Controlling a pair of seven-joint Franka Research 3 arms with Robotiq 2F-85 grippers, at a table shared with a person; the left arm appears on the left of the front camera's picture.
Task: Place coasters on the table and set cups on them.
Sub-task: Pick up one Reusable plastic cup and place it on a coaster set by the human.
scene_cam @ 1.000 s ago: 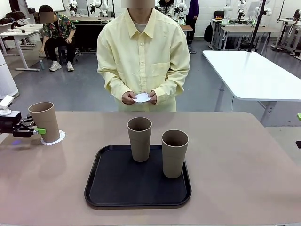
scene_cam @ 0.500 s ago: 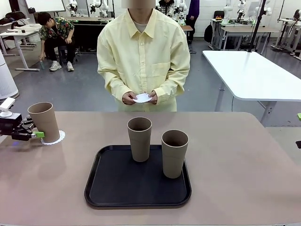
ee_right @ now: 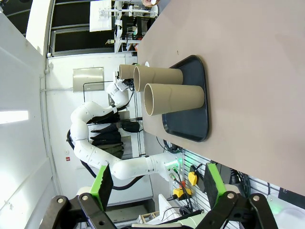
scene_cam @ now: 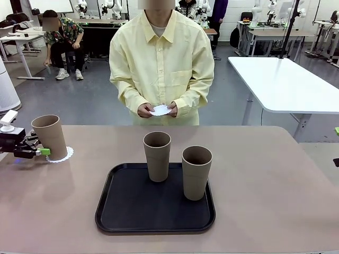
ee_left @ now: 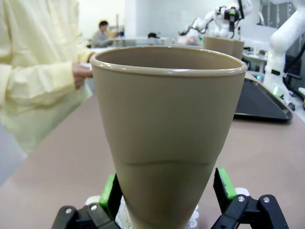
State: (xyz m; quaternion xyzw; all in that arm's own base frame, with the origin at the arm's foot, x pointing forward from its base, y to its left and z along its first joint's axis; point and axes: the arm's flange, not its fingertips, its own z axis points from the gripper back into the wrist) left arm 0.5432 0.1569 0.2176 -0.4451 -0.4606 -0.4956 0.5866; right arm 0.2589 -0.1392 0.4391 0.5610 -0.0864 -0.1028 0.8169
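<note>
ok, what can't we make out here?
- Front view: how many held coasters there are; the person's hands cover the stack.
- Left wrist view: the placed coaster; the cup hides most of it.
- Front view: the right gripper; the right edge cuts most of it off.

No legible text or labels.

Tall cup [ee_left: 167, 133] upright on coaster [ee_left: 194, 222], close up between left hand's [ee_left: 167, 191] spread green pads [ee_left: 224, 183]. Behind right, black tray [ee_left: 259, 102] on surface [ee_left: 57, 157]; person's yellow sleeve [ee_left: 33, 86] at left.
</note>
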